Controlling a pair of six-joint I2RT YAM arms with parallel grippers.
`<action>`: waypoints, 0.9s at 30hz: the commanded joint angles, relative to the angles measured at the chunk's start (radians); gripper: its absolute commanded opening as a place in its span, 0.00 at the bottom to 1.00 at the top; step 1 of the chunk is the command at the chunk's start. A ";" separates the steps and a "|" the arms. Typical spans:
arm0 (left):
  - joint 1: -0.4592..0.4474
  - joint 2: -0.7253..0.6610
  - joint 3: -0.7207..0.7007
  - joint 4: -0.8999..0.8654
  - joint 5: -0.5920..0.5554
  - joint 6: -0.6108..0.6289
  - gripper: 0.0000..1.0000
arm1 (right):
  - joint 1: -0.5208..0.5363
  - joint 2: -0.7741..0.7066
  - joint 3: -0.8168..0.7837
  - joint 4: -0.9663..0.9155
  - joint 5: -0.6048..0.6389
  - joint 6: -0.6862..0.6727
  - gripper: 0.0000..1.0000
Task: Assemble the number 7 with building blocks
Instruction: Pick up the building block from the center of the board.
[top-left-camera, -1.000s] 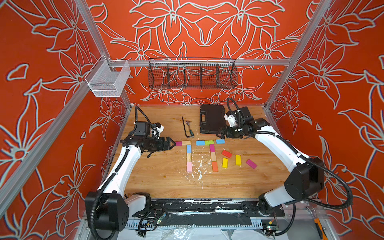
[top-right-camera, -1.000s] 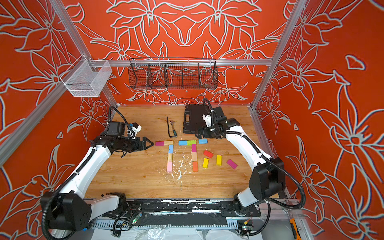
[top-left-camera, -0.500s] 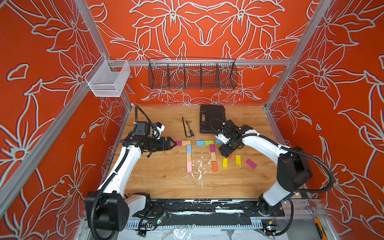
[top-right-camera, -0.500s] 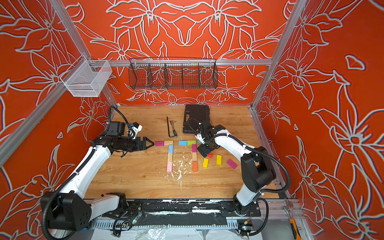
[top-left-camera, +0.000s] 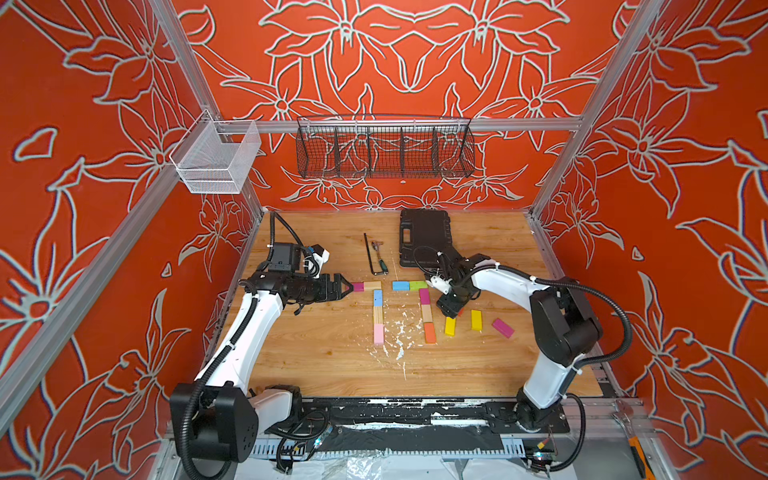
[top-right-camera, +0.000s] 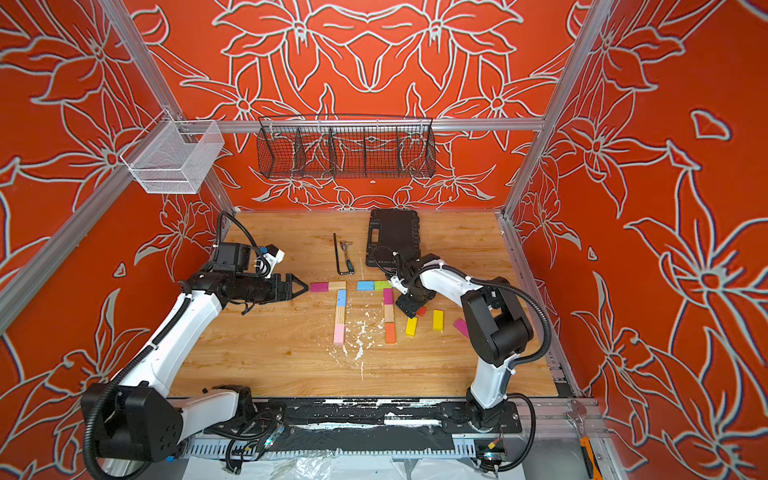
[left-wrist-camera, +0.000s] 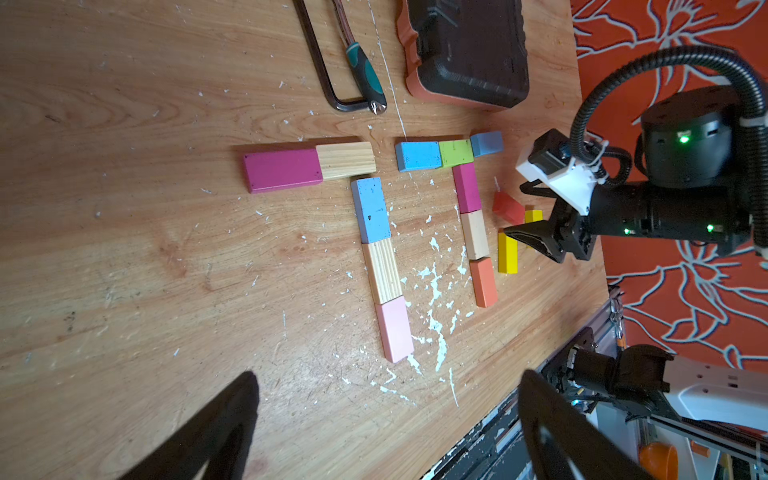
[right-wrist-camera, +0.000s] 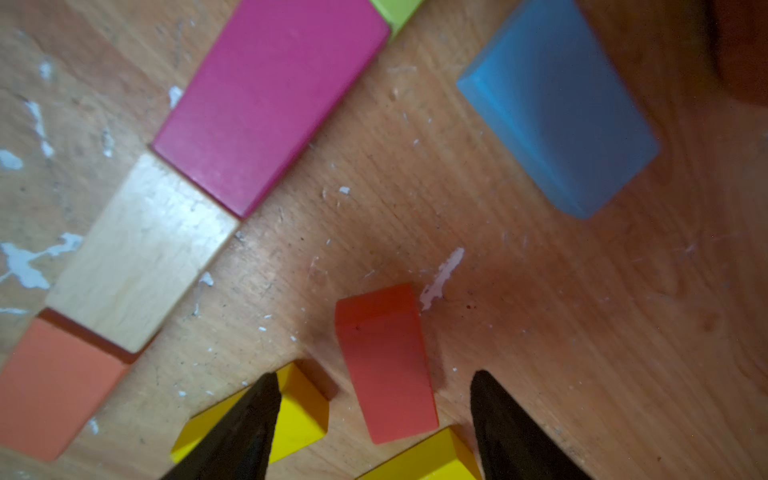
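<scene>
**Top views.** Two flat 7 figures lie on the bench (top-left-camera: 332, 374), on the robot's side of the black case (top-left-camera: 424, 237). The nearer figure (top-left-camera: 424, 296) runs blue, green, then magenta, plain wood and orange. The farther figure (top-left-camera: 377, 309) lies toward the left arm. The left gripper (top-left-camera: 347, 286) hangs just beside that figure's magenta end, jaws apart and holding nothing. The right gripper (top-left-camera: 451, 309) is low beside the nearer figure's stem.

**Left wrist view.** The red block (left-wrist-camera: 507, 208) lies loose between that stem and the right gripper, further from the case than the green block (left-wrist-camera: 456, 153). A slate-blue block (left-wrist-camera: 486, 143) lies just off the green block's end.

**Right wrist view.** The jaws stand apart on either side of the red block, clear of it. One jaw overlaps a yellow block (right-wrist-camera: 299, 407).

**Risk, as judged.**
- Closing could pinch or shove the yellow block along with the red one.
- The red block sits skewed to the jaws and may twist or slip.
- A careless sweep could knock the finished stem out of line.
</scene>
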 joint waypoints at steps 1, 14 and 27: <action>0.006 -0.013 -0.012 0.000 0.013 0.020 0.94 | -0.041 0.014 0.000 0.013 -0.040 -0.023 0.69; 0.006 -0.001 -0.005 -0.001 0.019 0.021 0.94 | -0.061 0.075 0.002 0.001 -0.081 -0.019 0.50; 0.006 -0.022 -0.005 -0.006 0.001 0.022 0.94 | -0.104 -0.079 -0.014 0.036 -0.032 0.155 0.29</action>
